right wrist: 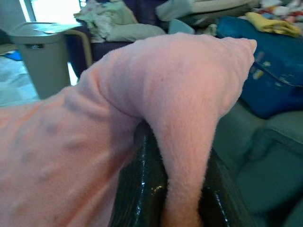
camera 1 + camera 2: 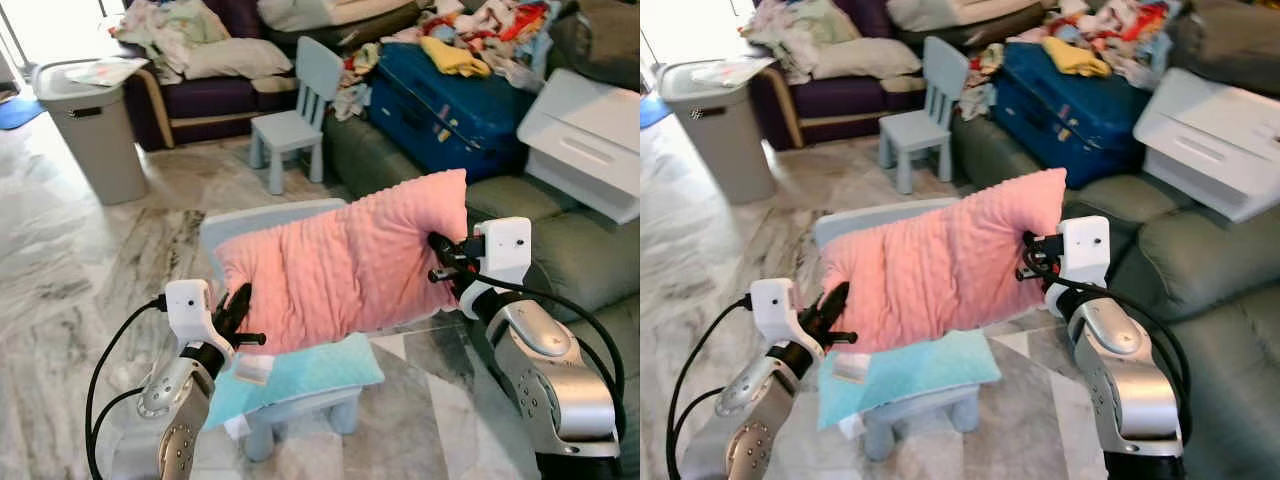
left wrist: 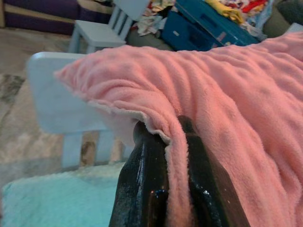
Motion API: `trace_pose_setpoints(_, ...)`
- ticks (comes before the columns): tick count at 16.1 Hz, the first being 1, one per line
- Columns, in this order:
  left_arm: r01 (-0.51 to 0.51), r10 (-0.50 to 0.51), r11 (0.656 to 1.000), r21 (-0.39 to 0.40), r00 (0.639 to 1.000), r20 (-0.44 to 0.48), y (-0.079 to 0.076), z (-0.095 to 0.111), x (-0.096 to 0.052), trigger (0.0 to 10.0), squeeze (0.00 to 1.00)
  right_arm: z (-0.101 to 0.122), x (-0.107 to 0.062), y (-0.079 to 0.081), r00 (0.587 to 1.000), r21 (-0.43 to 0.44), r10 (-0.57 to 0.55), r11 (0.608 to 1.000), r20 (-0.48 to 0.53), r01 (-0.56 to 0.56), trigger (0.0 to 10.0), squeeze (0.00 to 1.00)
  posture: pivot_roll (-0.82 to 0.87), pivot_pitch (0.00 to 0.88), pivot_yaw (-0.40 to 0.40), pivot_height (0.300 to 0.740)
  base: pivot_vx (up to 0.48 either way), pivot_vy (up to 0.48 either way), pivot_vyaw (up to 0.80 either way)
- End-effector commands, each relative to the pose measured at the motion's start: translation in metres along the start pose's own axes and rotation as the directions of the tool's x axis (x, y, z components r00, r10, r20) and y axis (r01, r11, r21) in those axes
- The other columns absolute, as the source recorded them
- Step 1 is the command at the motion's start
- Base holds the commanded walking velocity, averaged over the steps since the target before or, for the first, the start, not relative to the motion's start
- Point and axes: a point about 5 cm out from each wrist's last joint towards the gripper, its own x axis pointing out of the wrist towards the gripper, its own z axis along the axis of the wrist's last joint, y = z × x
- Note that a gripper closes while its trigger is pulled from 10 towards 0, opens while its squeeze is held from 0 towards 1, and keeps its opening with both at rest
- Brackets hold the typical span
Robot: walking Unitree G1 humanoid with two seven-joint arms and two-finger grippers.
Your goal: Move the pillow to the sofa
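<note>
Two grippers, left [image 2: 238, 312] and right [image 2: 443, 262], pinch opposite ends of the pink pillow [image 2: 350, 265], held above a small chair [image 2: 300, 372]; the carry to the sofa [image 2: 575, 250] remains.

Pretty cramped on the sofa side. The green sofa [image 2: 560, 255] is just to the robot's right, but a big blue suitcase [image 2: 450, 100] heaped with clothes [image 2: 490, 35] hogs the far cushions, and a white drawer unit [image 2: 585, 140] lies tilted on the next one. The bare seat cushion nearest the right gripper [image 2: 445, 262] is the one open patch. The pink pillow [image 2: 350, 265], pinched at both ends, hangs over a small blue chair [image 2: 290, 385] with a teal cushion [image 2: 300, 375], so that's right underneath. Open marble floor [image 2: 80, 270] on the left, up to a grey bin [image 2: 95, 130] and another little chair [image 2: 295, 115].
</note>
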Motion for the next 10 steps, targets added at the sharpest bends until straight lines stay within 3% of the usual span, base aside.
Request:
trace_pose_setpoints(1,0.015,-0.015,1.000,-0.024,1.000,-0.003,-0.0031,-0.0004,-0.0003,10.0,0.00,0.0106,-0.0010,0.0025,0.999,-0.008,0.016,1.000,0.042,-0.016,10.0,0.00,-0.07,0.000,-0.032,0.740,0.000,0.000,0.00)
trace_pose_setpoints(10,0.021,-0.022,0.999,-0.029,0.999,-0.031,-0.0038,-0.0050,-0.0009,10.0,0.00,0.0081,-0.0027,0.0031,0.999,-0.003,0.016,1.000,0.028,-0.016,10.0,0.00,-0.07,0.000,-0.029,0.740,0.000,0.000,0.00)
